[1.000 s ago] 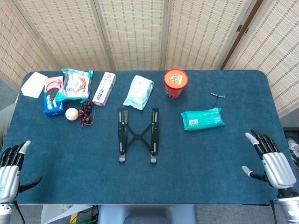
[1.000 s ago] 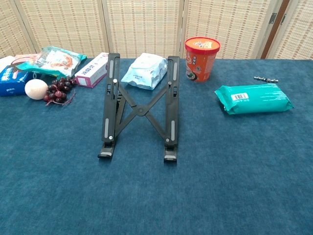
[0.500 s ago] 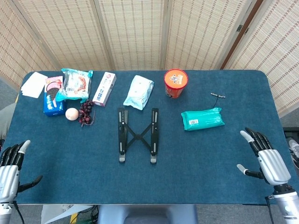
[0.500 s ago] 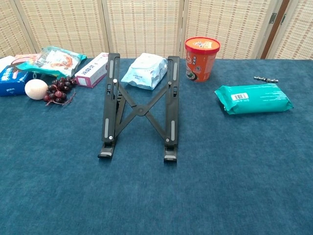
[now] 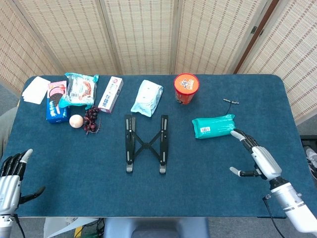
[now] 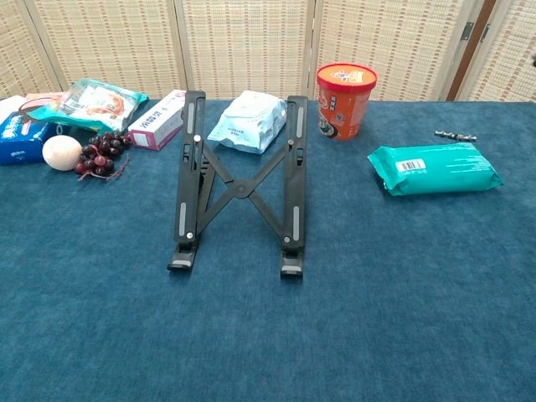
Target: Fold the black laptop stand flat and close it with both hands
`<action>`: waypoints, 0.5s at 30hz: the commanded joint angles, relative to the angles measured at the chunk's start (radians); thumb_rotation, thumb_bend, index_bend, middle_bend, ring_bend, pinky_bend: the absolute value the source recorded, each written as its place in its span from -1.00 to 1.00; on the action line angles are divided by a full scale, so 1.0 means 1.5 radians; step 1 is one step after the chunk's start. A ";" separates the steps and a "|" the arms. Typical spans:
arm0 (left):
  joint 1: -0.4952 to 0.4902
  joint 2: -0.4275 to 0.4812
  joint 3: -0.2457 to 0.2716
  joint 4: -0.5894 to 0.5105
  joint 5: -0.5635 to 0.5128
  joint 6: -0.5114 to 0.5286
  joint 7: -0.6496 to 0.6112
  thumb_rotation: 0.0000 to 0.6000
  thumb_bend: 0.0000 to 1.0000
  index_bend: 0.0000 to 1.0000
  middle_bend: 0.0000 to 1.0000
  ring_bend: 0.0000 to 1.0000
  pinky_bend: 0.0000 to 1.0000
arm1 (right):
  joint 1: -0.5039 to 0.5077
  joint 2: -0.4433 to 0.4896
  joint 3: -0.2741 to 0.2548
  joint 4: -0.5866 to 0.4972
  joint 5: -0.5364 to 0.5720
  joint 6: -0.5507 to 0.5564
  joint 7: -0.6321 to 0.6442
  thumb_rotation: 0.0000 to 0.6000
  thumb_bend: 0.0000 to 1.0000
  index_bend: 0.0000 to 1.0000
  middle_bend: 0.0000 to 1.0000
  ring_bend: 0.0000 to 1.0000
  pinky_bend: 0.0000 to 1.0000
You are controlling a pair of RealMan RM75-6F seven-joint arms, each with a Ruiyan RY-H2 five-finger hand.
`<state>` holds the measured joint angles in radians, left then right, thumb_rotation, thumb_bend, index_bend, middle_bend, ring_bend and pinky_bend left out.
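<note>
chest view: black laptop stand spread open, unfolded.

So the right hand sits over the table near its front right part, and the wipes pack is just behind and to the left of it. Farther behind is a small metal bit, with the cup further left. The laptop stand lies well left of that hand, a pouch behind it. The left hand is at the front left corner, and the snacks sit far behind it.
</note>
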<state>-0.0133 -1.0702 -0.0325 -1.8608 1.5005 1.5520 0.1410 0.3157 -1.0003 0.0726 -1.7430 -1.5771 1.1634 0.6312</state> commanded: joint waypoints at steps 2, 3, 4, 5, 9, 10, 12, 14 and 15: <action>0.000 0.001 0.001 0.000 0.001 -0.001 -0.001 1.00 -0.76 -0.92 -0.80 -0.87 -0.94 | 0.070 -0.018 0.010 0.026 -0.012 -0.074 0.139 1.00 -0.76 -1.00 -0.92 -1.00 -1.00; 0.000 0.001 0.001 0.000 0.002 -0.001 -0.001 1.00 -0.76 -0.92 -0.80 -0.87 -0.94 | 0.079 -0.022 0.011 0.032 -0.014 -0.082 0.159 1.00 -0.76 -1.00 -0.92 -1.00 -1.00; 0.000 0.001 0.001 -0.001 0.002 -0.001 -0.001 1.00 -0.76 -0.92 -0.80 -0.87 -0.94 | 0.088 -0.026 0.012 0.038 -0.016 -0.090 0.178 1.00 -0.76 -1.00 -0.92 -1.00 -1.00; 0.000 0.001 0.001 -0.001 0.002 -0.001 -0.001 1.00 -0.76 -0.92 -0.80 -0.87 -0.94 | 0.097 -0.031 0.013 0.044 -0.016 -0.097 0.196 1.00 -0.76 -1.00 -0.92 -1.00 -1.00; 0.000 0.002 0.002 -0.001 0.001 -0.002 -0.001 1.00 -0.76 -0.92 -0.80 -0.87 -0.94 | 0.136 -0.059 0.020 0.080 -0.012 -0.131 0.274 1.00 -0.76 -1.00 -0.92 -1.00 -1.00; 0.000 0.003 0.002 -0.002 0.001 -0.001 -0.001 1.00 -0.76 -0.92 -0.80 -0.87 -0.94 | 0.144 -0.065 0.022 0.089 -0.009 -0.138 0.286 1.00 -0.76 -1.00 -0.92 -1.00 -1.00; 0.000 0.003 0.002 -0.002 0.000 -0.002 0.000 1.00 -0.76 -0.92 -0.80 -0.87 -0.94 | 0.164 -0.081 0.027 0.106 -0.003 -0.156 0.318 1.00 -0.76 -1.00 -0.92 -1.00 -1.00; -0.001 0.004 0.003 -0.004 -0.001 -0.004 0.001 1.00 -0.76 -0.92 -0.80 -0.87 -0.94 | 0.184 -0.098 0.033 0.125 0.002 -0.173 0.351 1.00 -0.76 -1.00 -0.92 -1.00 -1.00; -0.001 0.004 0.003 -0.005 0.000 -0.005 0.001 1.00 -0.76 -0.92 -0.80 -0.87 -0.94 | 0.193 -0.106 0.036 0.133 0.004 -0.178 0.365 1.00 -0.76 -1.00 -0.92 -1.00 -1.00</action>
<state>-0.0147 -1.0646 -0.0279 -1.8686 1.5001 1.5444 0.1427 0.5709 -1.1286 0.1137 -1.5755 -1.5811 0.9251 1.1368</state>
